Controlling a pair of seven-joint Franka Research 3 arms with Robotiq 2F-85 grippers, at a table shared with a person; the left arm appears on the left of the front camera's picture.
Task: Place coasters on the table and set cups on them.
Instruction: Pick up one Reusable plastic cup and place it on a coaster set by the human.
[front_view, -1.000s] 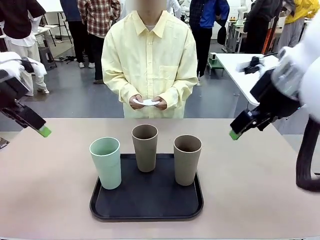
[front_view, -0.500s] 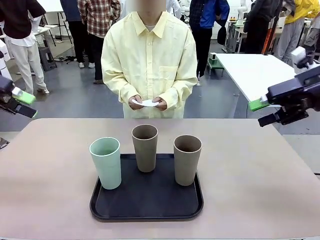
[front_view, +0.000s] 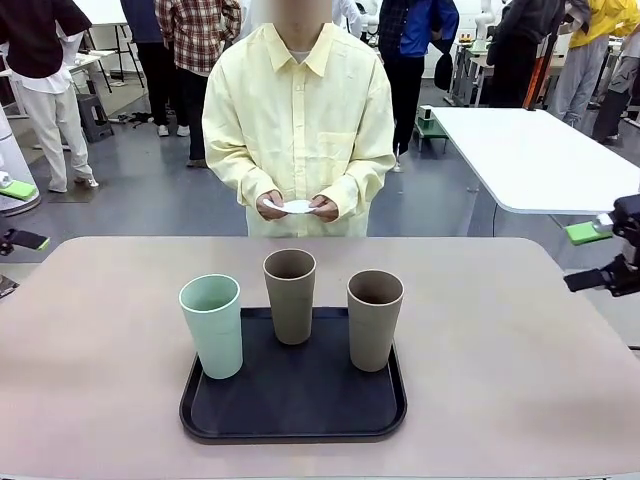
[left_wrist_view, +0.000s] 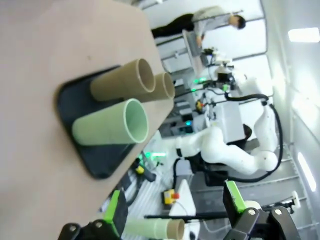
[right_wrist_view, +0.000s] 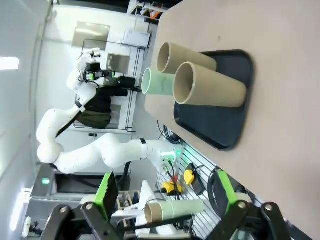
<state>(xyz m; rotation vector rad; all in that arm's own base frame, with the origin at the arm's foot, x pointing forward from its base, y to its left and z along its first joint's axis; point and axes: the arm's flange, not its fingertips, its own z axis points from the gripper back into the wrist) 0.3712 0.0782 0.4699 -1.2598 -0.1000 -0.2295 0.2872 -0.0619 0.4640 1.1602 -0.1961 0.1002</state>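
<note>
Three cups stand upright on a black tray in the middle of the table: a mint green cup at the left, a taupe cup at the back and a taupe cup at the right. Across the table a person holds white coasters in both hands at waist height. My left gripper is open beyond the table's left edge. My right gripper is open off the right edge. The left wrist view has the mint cup beyond its open gripper; the right wrist view has a taupe cup beyond its open gripper.
A white table stands behind at the right. Other people stand farther back. Bare tabletop lies on both sides of the tray and between it and the person.
Both arms have drawn back outward from over the table's corners to its side edges. The cups, the tray and the person's hands have not moved.
</note>
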